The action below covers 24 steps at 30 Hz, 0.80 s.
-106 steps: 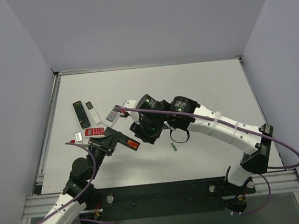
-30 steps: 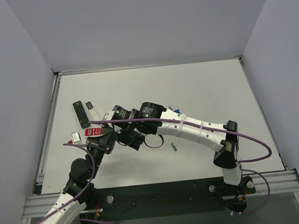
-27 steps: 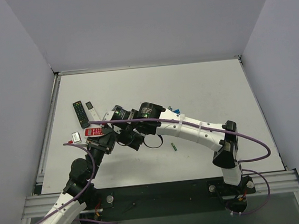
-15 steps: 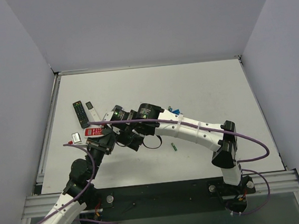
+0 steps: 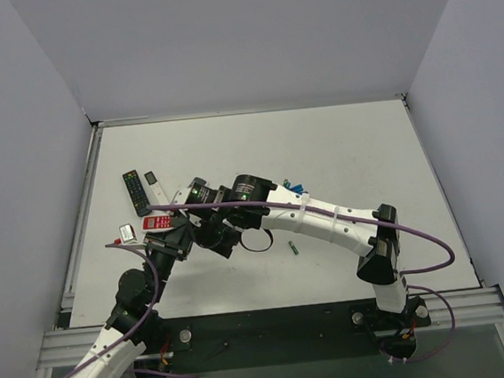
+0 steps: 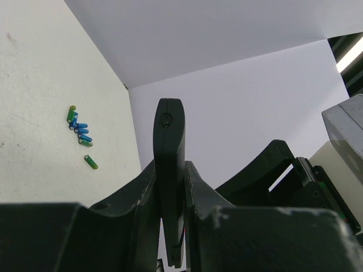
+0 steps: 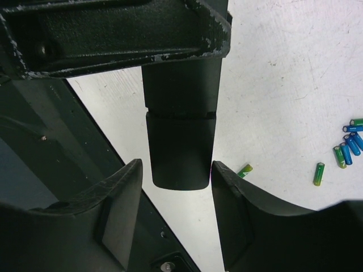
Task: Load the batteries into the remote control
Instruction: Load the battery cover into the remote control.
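- One remote control (image 6: 169, 130) stands on edge, pinched in the left pincer (image 6: 169, 175).
- The right pincer (image 7: 177, 167) is spread, flanking the remote's end.
- The right wrist view shows two loose green batteries (image 7: 319, 174). The left wrist view shows one, near a blue-green cluster (image 6: 79, 130).
- Only the top view shows the buttoned black remote (image 5: 135, 192) and the red-and-white remote (image 5: 158, 222) on the surface (image 5: 337, 145).

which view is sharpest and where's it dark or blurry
Top external: sharp, evenly lit, soft shadows. Left wrist: left hand and remote control are dark foreground; far batteries look crisp. Right wrist: right hand dark and slightly soft, table bright.
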{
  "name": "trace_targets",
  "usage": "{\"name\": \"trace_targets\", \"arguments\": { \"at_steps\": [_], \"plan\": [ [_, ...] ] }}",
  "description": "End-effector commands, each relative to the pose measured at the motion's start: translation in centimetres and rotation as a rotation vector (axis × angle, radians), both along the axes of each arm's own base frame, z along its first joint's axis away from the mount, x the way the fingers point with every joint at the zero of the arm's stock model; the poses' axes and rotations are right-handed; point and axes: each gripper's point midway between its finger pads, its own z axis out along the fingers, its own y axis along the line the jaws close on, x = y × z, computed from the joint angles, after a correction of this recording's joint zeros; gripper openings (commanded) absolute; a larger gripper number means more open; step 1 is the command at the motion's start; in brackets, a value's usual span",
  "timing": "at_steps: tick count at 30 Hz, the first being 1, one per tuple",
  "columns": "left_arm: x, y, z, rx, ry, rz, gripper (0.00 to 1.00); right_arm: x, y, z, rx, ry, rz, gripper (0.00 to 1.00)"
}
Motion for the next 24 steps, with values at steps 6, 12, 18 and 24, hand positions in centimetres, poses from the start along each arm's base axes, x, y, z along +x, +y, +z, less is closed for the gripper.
{"name": "trace_targets", "arguments": {
  "at_steps": [6, 12, 18, 24],
  "plan": [
    [0.2, 0.2, -5.7, 0.022, 0.064, 0.009, 0.00, -0.9, 0.3, 2.0, 0.037, -0.008, 0.004, 0.58],
    [0.1, 0.1, -5.8, 0.022, 0.069, 0.003, 0.00, -1.1, 0.4, 5.3, 0.120, -0.042, 0.016, 0.75],
    [-0.1, -0.1, -5.4, 0.015, 0.060, -0.010, 0.00, -0.6, -1.2, 8.0, 0.173, -0.119, 0.029, 0.82],
    [-0.2, -0.4, -5.6, 0.023, 0.071, -0.028, 0.00, -1.7, -2.2, 7.8, 0.229, -0.139, 0.160, 0.81]
  ]
}}
